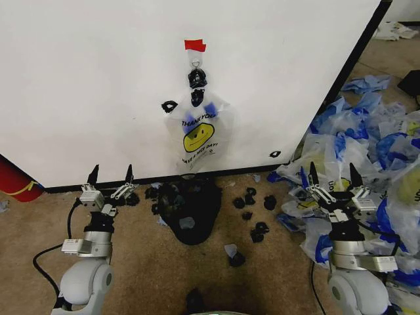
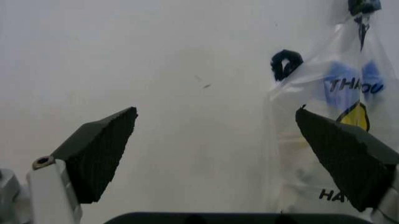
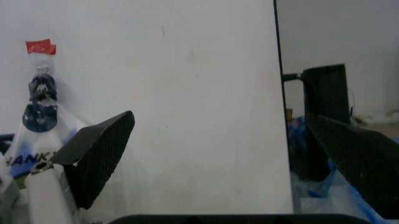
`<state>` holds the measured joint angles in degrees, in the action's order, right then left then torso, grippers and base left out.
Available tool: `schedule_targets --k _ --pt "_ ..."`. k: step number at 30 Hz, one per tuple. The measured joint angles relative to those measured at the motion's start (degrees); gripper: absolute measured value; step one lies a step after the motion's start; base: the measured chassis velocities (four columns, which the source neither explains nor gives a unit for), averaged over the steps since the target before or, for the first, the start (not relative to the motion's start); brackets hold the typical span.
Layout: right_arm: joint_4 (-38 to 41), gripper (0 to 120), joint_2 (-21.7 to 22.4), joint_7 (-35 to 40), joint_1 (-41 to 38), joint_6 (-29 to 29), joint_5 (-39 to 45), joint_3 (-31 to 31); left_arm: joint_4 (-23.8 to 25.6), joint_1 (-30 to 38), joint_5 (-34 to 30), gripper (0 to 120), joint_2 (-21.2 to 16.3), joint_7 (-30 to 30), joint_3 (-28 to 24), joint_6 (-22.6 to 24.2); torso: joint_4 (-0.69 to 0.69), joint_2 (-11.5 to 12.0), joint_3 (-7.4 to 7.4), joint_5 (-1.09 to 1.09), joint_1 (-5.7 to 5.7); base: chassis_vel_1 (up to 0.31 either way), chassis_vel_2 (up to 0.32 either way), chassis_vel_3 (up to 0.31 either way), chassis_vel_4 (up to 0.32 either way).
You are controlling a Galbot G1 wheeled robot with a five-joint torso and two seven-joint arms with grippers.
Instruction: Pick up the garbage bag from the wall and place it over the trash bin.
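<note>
Garbage bag (image 1: 197,134) hooked on wall (image 1: 98,85) (reads "THANK YOU"), left gripper (image 1: 110,177) and right gripper (image 1: 332,174) fingers spread

Bag on the wall, bin below

We see the garbage bag (image 1: 197,134) hanging on the wall (image 1: 98,85) directly above the trash bin (image 1: 190,210) on the floor, scraps (image 1: 252,216) to its right and a heap of bags (image 1: 367,151) farther right.

garbage bag (image 1: 197,134): thin glossy translucent plastic | wall (image 1: 79,85): smooth matt panel | floor (image 1: 138,262): rough carpet
</note>
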<state>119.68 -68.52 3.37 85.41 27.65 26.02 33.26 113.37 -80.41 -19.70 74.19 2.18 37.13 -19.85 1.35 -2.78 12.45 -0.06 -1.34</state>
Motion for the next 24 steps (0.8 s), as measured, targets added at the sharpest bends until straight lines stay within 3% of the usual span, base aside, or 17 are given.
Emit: schedule_targets --k 6,10,13,15,16,17,19,21,22,24 --pt "-0.17 100 3.53 1.81 -4.34 -3.59 10.09 -5.11 -1.34 0.78 1.14 100 0.61 -0.12 -0.66 -0.06 0.03 0.0 0.0 -0.01 0.0 0.0 0.0 0.0 0.0" --pt "-2.46 100 7.13 2.46 -11.92 -5.26 20.08 -12.15 -2.31 0.96 1.99 100 0.9 -0.43 -1.53 0.16 -0.03 0.0 0.0 -0.02 0.0 0.0 0.0 0.0 0.0" --pt "-3.44 100 8.38 2.44 -15.26 -5.69 24.27 -15.75 -2.54 0.88 2.3 100 0.9 -0.54 -1.74 0.38 0.02 0.0 0.0 0.0 0.0 0.0 0.0 0.0 0.0" --pt "-5.04 100 9.6 2.36 -21.82 -6.31 30.15 -21.17 -2.73 0.6 2.76 100 0.94 -0.69 -1.82 0.7 -0.01 0.0 0.0 0.01 0.0 0.0 0.0 0.0 0.0" --pt "-5.04 100 9.6 2.36 -21.82 -6.31 30.15 -21.17 -2.73 0.6 2.76 100 0.94 -0.69 -1.82 0.7 -0.01 0.0 0.0 0.01 0.0 0.0 0.0 0.0 0.0" --pt "-6.27 100 9.62 2.32 -25.44 -6.35 32.81 -24.58 -2.77 0.33 3.12 100 1.06 -0.79 -1.76 0.92 -0.03 0.0 0.01 -0.05 -0.01 0.0 0.0 0.0 0.0" --pt "-8.3 100 9.03 2.16 -30.26 -6.32 35.58 -28.92 -2.77 -0.12 3.44 100 1.2 -0.9 -1.45 1.24 -0.02 0.01 0.01 0.04 -0.01 0.0 0.0 0.0 0.0" --pt "-11.12 100 7.3 1.65 -37.48 -6.33 39.41 -34.4 -2.55 -0.69 3.66 100 1.49 -1.01 -0.77 1.7 0.0 0.01 0.0 -0.04 -0.01 0.0 0.0 0.0 0.0" --pt "-12.37 100 6.4 1.64 -40.49 -6.53 41.18 -36.48 -2.37 -0.93 3.72 100 1.63 -1.09 -0.39 1.88 -0.01 0.01 0.01 0.02 -0.01 0.0 0.0 0.0 0.0" --pt "-13.63 100 5.43 1.58 -43.6 -6.8 42.69 -38.28 -2.11 -1.15 3.78 100 1.81 -1.19 0.09 2.07 -0.03 0.01 0.0 0.0 -0.01 0.0 0.0 0.0 0.0"
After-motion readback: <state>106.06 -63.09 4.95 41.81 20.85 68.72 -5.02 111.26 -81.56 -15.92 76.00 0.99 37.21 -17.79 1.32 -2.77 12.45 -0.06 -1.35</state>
